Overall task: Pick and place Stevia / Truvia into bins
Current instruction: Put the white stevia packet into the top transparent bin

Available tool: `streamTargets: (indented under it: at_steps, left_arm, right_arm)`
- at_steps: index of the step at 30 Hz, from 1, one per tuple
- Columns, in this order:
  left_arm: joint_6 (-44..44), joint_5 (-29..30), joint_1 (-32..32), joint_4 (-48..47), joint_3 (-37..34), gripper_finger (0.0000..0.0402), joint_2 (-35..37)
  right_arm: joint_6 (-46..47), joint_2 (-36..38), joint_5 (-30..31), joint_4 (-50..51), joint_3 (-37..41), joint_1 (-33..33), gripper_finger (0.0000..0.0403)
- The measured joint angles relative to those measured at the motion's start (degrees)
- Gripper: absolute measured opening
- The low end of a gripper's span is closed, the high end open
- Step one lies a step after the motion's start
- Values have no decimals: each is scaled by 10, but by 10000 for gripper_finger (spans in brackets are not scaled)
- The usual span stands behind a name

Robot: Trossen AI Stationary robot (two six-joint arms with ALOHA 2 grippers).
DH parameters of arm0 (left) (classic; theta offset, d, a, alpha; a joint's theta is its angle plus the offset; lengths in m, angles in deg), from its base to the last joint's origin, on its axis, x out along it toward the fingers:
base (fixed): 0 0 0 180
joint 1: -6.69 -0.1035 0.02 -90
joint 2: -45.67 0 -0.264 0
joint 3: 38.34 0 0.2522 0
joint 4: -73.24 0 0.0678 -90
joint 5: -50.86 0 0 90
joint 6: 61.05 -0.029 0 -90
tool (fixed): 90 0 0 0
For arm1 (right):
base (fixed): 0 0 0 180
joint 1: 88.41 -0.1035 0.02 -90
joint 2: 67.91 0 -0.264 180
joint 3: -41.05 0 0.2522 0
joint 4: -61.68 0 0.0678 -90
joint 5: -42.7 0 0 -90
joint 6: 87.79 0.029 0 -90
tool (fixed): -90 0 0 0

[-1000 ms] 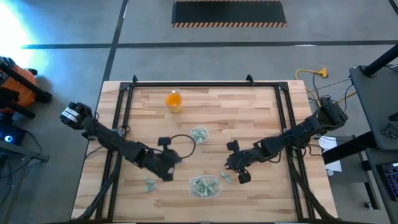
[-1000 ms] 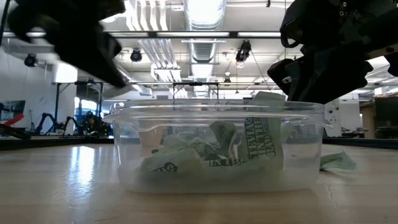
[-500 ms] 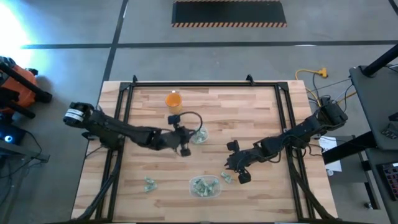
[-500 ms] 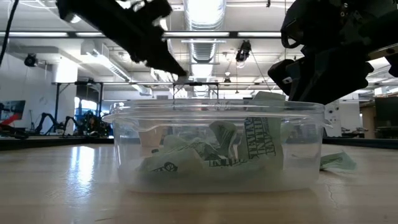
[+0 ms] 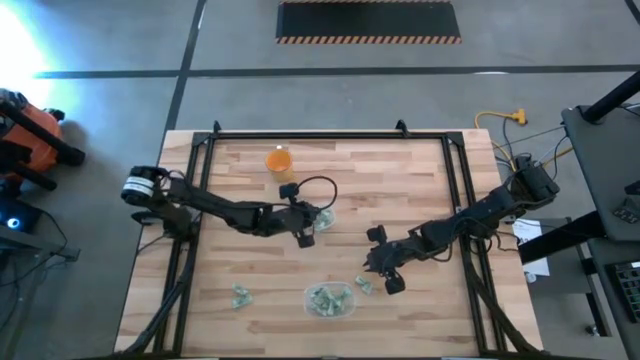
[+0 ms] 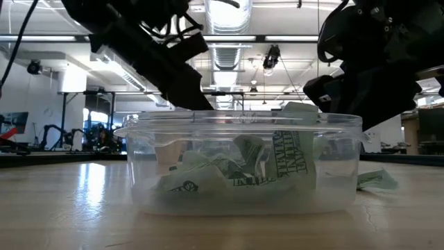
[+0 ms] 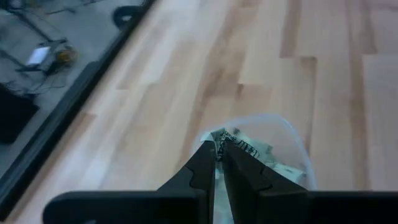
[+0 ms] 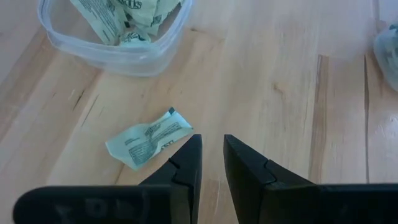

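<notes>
My left gripper (image 5: 306,232) hovers beside the small round clear cup (image 5: 320,215), which holds several sachets. In the left wrist view its fingers (image 7: 219,149) are shut on a pale green sachet above the cup (image 7: 273,143). My right gripper (image 5: 386,280) hangs low over the table, narrowly open (image 8: 212,144), touching nothing. A loose sachet (image 8: 149,140) lies flat just beside it. The rounded-rectangular tub (image 5: 328,298) stands near the table's near edge, with several sachets inside (image 6: 236,170). My left gripper pinches a sachet between its two fingers. Only a pale green sliver (image 7: 219,163) shows in the gap, so which part of the sachet it has cannot be told. The sachet is lifted clear, above the round cup.
An orange cup (image 5: 279,161) stands near the far edge. More loose sachets (image 5: 241,296) lie left of the tub, and one (image 5: 363,285) lies right of it. Black rails (image 5: 200,200) run along the table's sides. Bare wood spans the middle.
My left gripper has travelled from beside the loose sachets near the table's near-left part toward the far edge and the right, ending at the round cup.
</notes>
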Motion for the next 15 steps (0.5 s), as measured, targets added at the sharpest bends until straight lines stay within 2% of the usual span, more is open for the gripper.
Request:
streamTargets:
  at_steps: [6,15]
  left_arm:
    - [-5,-61,-16,-2,0,11,-17]
    - [-5,-78,-29,-3,4,11,-34]
  right_arm:
    - [-3,0,0,-8,0,0,56]
    - [-6,0,0,-10,0,0,56]
